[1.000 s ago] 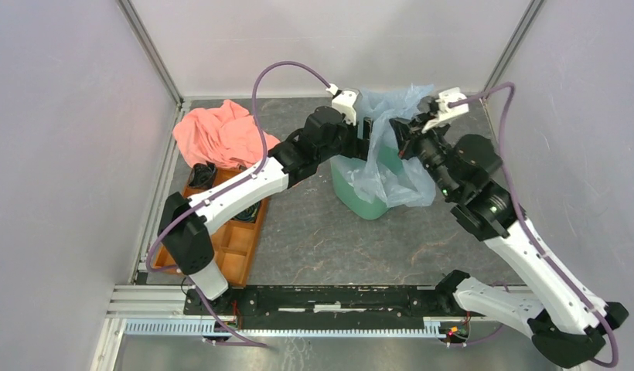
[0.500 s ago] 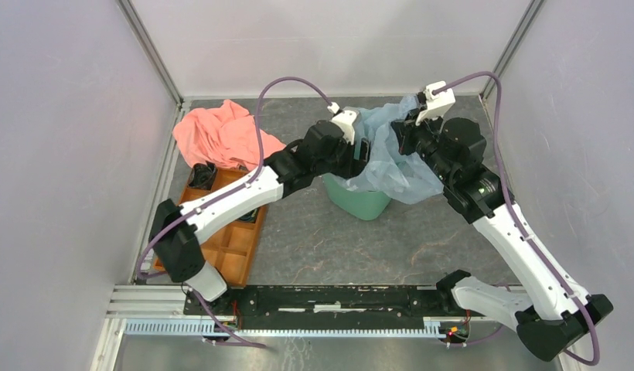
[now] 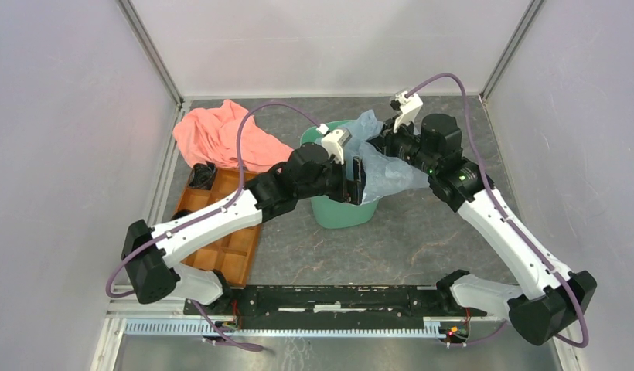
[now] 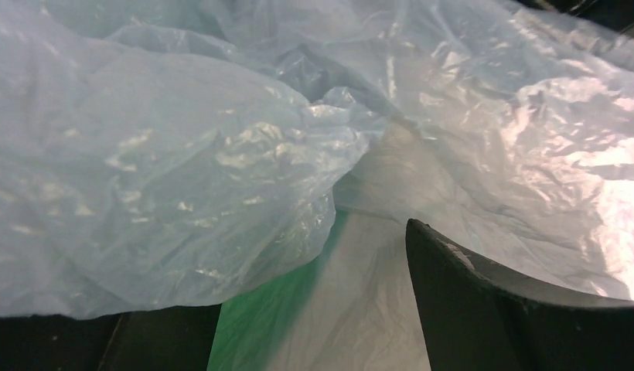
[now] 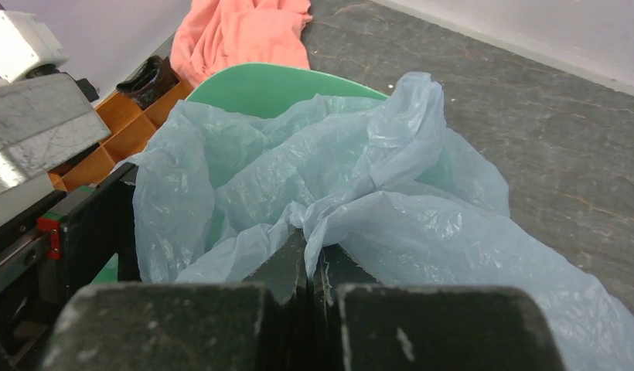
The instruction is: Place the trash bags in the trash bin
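Note:
The mint-green trash bin (image 3: 341, 210) stands upright mid-table. The pale blue trash bag (image 3: 385, 168) is bunched over its right rim, partly inside and partly spilling outside. My right gripper (image 3: 374, 145) is over the bin's right rim, shut on a fold of the bag (image 5: 391, 201), with the bin's rim (image 5: 275, 81) beyond. My left gripper (image 3: 359, 179) is at the bin's mouth, its fingers spread apart. In the left wrist view the gripper (image 4: 298, 294) has bag (image 4: 182, 170) and green bin wall (image 4: 248, 321) between and ahead of its fingers.
A salmon-pink cloth (image 3: 221, 135) lies at the back left. An orange compartment tray (image 3: 229, 243) sits at the left, with a black item (image 3: 202, 176) in its far cell. Pale walls close in the back and both sides.
Both grippers moved toward the near side. The bin shifted left and now stands upright. The bag, earlier draped down the bin's front, is now gathered at its mouth.

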Available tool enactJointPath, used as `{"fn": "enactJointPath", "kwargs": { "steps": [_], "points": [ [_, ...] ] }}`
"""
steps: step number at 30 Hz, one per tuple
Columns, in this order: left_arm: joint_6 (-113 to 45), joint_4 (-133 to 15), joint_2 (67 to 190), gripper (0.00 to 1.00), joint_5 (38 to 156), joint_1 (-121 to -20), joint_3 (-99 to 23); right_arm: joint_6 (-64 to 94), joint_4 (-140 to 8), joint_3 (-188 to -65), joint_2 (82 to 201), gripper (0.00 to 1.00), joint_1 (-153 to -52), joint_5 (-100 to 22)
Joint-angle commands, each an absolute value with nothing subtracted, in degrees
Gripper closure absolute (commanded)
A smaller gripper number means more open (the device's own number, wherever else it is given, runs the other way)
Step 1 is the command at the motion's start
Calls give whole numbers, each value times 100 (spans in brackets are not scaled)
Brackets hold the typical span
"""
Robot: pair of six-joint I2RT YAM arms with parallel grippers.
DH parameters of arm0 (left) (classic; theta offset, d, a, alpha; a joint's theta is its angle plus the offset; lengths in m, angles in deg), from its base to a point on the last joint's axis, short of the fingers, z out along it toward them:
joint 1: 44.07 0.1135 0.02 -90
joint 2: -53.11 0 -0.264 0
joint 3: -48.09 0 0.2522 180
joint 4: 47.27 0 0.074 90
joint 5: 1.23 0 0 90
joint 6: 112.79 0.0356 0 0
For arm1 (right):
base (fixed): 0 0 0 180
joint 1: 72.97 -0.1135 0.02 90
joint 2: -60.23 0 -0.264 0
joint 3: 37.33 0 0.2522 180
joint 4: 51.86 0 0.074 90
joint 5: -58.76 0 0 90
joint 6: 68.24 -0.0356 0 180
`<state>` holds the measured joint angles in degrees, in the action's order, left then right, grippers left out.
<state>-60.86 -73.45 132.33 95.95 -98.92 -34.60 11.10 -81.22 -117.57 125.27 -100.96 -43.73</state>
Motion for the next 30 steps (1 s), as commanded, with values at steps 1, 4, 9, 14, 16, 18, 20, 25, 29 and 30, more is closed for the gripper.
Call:
{"fn": "enactJointPath", "kwargs": {
  "steps": [1,4,9,14,16,18,20,25,29,30],
  "points": [
    [-6276,-7411,13051,11,9268,-9952,-3673,1147,-8123,-11979,12564,100,-10063,-4667],
    [-5717,-8025,13086,9,8910,-9952,-4436,1260,-8234,-12129,12540,100,-10056,-4446],
    [-4923,-8772,12941,5,7798,-9902,-5064,1104,-7313,-11753,11934,100,-10052,-4404],
    [-4566,-8657,12444,4,7334,-9834,-4787,1041,-7226,-11980,11992,100,-10055,-4477],
    [-4478,-8483,12217,4,7234,-9802,-4587,1080,-7333,-12149,12068,100,-10050,-4452],
    [-4426,-8419,12042,4,7141,-9778,-4467,1110,-7411,-12292,12105,100,-10055,-4442],
    [-4337,-8422,11891,4,6998,-9768,-4410,1146,-7500,-12399,12102,100,-10059,-4400],
    [-4257,-8369,11467,2,6216,-9601,-4196,1181,-7588,-12370,11962,99,-10048,-4363],
    [-4602,-7932,11494,8,6692,-8993,-3975,1135,-7225,-12035,11782,99,-10054,-4635],
    [-4713,-7777,11652,11,7030,-8862,-3945,1132,-7174,-11995,11774,99,-10056,-4695]
  ]
}}
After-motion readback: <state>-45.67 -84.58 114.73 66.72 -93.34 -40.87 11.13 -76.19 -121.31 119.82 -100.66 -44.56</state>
